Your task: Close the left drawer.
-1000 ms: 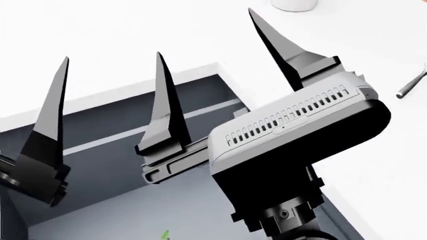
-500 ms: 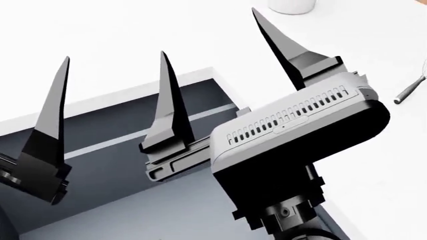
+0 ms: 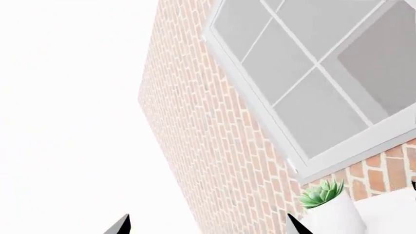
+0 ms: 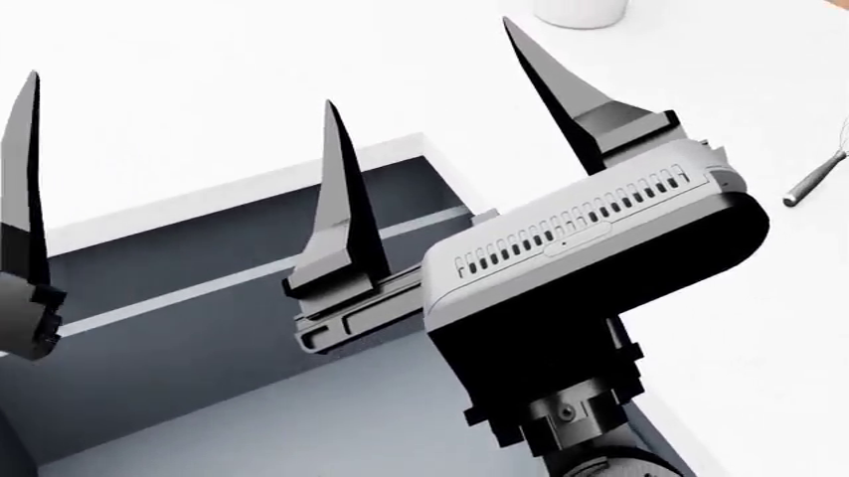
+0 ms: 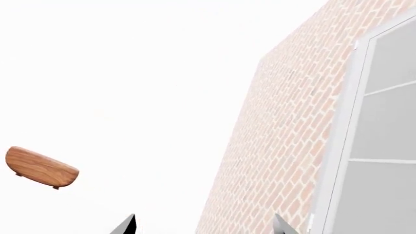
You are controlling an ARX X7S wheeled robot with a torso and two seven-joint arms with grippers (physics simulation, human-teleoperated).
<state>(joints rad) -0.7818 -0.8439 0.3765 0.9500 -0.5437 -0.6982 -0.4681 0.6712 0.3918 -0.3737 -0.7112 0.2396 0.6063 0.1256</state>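
Observation:
The left drawer [image 4: 173,248] stands open under the white countertop [image 4: 239,89], with dark slate walls, a thin light rim and a paler floor [image 4: 265,417]. My right gripper [image 4: 418,62] is open above the drawer's right part. One finger [image 4: 338,199] is over the drawer and the other [image 4: 564,89] over the countertop. Only one finger [image 4: 20,189] of my left gripper shows in the head view, at the left edge above the drawer. In the left wrist view the left gripper [image 3: 208,229] is open and empty. In the right wrist view the right gripper [image 5: 204,228] is open and empty.
A white cup [image 4: 582,10] stands at the back of the countertop and a metal utensil [image 4: 812,181] lies at its right. The wrist views face a brick wall [image 3: 208,136], a window [image 3: 312,78], a potted plant [image 3: 325,200] and a wooden piece [image 5: 40,167].
My left gripper has moved left and slightly up in the head view, to the frame's edge. The right gripper and the drawer have barely shifted.

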